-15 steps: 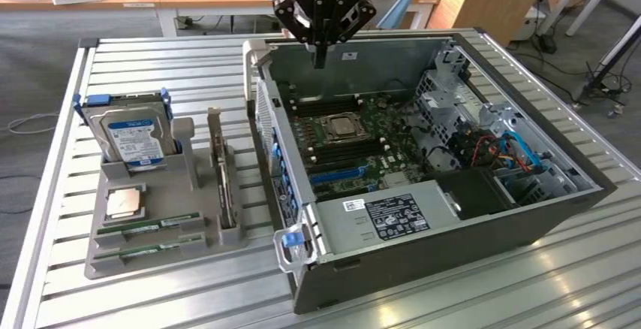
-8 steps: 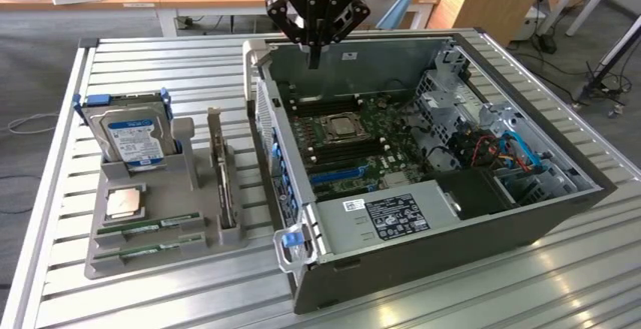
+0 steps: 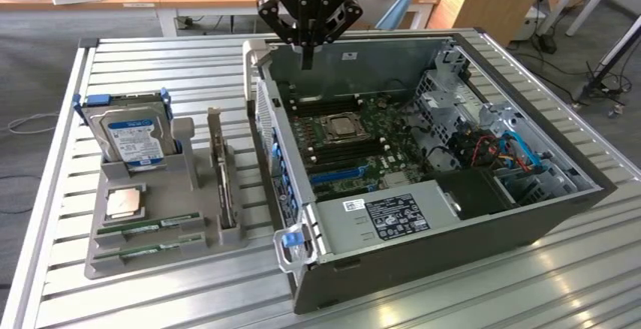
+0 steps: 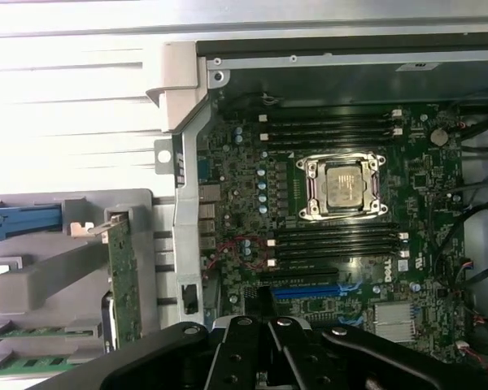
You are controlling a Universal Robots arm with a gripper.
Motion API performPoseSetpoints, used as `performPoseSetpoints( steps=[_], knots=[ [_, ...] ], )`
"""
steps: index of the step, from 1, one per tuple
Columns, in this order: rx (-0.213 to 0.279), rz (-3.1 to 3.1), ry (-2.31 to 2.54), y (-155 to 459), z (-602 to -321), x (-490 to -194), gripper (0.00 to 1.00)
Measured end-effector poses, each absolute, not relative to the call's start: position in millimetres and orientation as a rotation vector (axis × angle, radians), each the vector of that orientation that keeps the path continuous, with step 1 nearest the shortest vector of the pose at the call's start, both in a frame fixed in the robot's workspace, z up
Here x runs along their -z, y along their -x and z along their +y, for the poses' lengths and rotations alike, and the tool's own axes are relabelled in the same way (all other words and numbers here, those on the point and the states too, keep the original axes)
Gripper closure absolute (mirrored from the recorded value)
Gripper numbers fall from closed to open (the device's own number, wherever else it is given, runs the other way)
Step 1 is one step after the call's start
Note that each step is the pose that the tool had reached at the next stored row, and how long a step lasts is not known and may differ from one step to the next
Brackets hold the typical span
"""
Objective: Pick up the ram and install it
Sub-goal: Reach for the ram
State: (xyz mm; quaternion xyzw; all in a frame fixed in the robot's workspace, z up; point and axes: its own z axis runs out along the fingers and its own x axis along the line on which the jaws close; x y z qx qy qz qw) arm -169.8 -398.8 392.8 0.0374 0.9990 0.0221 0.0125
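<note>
Two ram sticks lie flat in the grey holder (image 3: 110, 258) at the exterior view's left: one ram stick (image 3: 150, 226) and a second (image 3: 150, 251) just in front of it. The wrist view catches their green edges (image 4: 28, 331). My gripper (image 3: 306, 60) hangs shut and empty above the back wall of the open computer case (image 3: 561, 216), far from the holder. Its black fingers (image 4: 260, 313) come together over the motherboard (image 4: 252, 195). Dark memory slots (image 4: 333, 126) run on either side of the CPU socket (image 4: 342, 187).
The holder also carries a blue-labelled hard drive (image 3: 128, 135), a silver CPU chip (image 3: 124, 203) and an upright green card (image 3: 218, 171). Everything stands on a slatted metal table (image 3: 161, 299). Cables (image 3: 501, 152) and a power supply (image 3: 395, 212) fill the case's near side.
</note>
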Motion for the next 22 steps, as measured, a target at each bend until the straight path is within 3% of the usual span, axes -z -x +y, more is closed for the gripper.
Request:
performPoseSetpoints(
  steps=[22],
  knots=[
    [-0.069, 3.114, -0.117, 201.3, -398.8, -392.2, 0.89]
  ],
)
